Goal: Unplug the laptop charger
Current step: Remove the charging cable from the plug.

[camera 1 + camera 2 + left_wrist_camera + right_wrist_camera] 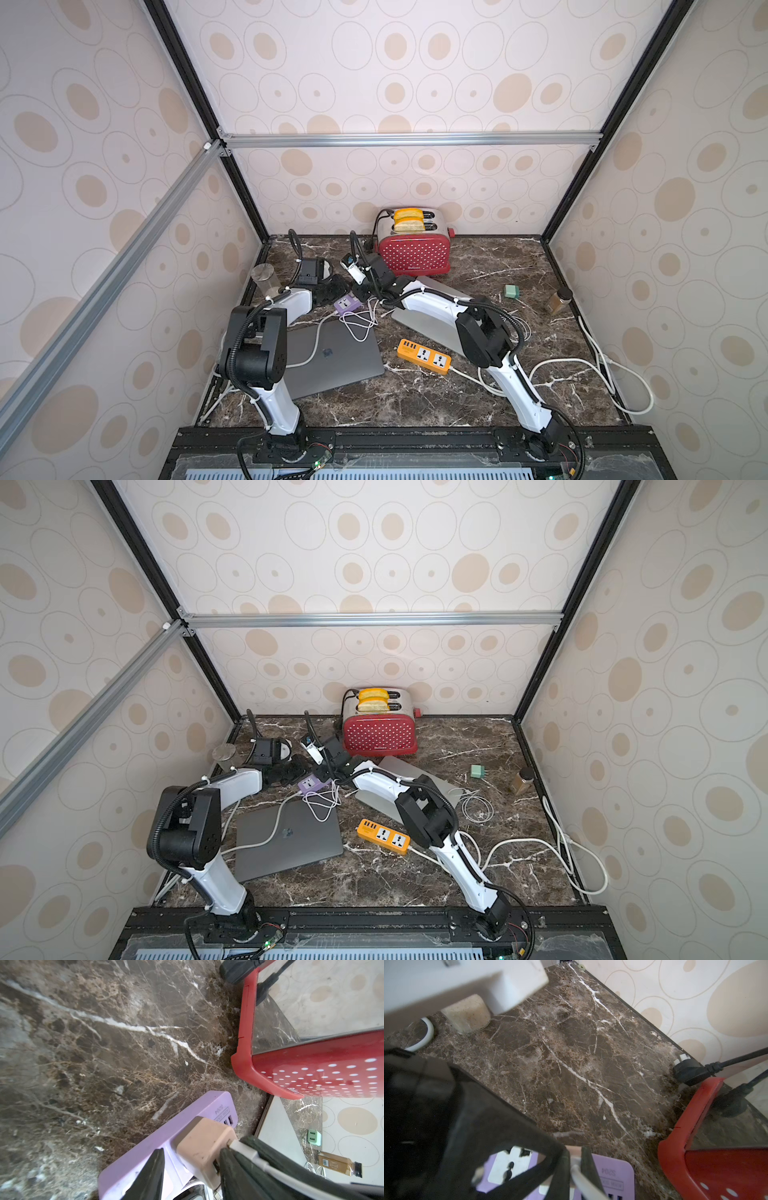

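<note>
A pinkish laptop charger (199, 1142) is plugged into a purple power strip (158, 1132) lying in front of the toaster, as both top views show (348, 306) (311, 785). Its white cable (581, 1182) runs to a dark grey laptop (332, 361). My right gripper (575, 1164) is shut on the cable's plug where it enters the charger (574, 1149). My left gripper (192, 1172) is open and straddles the charger. One of its fingers (155, 1165) rests on the strip's face with a gap to the charger, and the other sits against the charger's far side.
A red dotted toaster (415, 253) stands right behind the strip, its black plug (689, 1072) on the counter. Partly under my right arm lies a silver laptop (415, 322). Nearby are an orange power strip (424, 356), a green adapter (512, 291), a brown jar (559, 301) and a glass jar (266, 280).
</note>
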Tool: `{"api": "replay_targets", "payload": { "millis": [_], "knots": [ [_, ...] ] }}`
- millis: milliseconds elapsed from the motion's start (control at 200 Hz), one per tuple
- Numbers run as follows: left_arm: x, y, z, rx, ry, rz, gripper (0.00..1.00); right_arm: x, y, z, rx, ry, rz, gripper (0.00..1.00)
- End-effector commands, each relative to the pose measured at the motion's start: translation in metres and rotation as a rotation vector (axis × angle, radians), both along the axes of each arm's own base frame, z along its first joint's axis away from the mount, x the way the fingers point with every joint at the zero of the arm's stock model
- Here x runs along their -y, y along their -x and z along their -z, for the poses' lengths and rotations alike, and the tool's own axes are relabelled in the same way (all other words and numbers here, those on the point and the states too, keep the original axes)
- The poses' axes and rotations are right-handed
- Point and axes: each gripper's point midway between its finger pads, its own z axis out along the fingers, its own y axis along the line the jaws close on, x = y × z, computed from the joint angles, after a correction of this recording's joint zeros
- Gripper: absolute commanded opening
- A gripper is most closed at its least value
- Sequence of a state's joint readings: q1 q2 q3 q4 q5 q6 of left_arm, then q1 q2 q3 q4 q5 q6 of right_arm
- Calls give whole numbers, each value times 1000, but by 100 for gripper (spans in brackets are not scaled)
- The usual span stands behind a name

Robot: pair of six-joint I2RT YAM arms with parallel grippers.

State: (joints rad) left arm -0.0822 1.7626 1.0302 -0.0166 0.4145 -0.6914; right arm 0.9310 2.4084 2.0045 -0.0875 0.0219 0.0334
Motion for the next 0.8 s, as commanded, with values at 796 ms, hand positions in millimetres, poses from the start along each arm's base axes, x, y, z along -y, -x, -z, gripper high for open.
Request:
{"api": "replay_targets", "payload": {
  "millis": [796],
  "knots": [
    [-23,62,83,-317,-136,-35,44,6,0,-23,-37,-1,45,5]
  ]
}}
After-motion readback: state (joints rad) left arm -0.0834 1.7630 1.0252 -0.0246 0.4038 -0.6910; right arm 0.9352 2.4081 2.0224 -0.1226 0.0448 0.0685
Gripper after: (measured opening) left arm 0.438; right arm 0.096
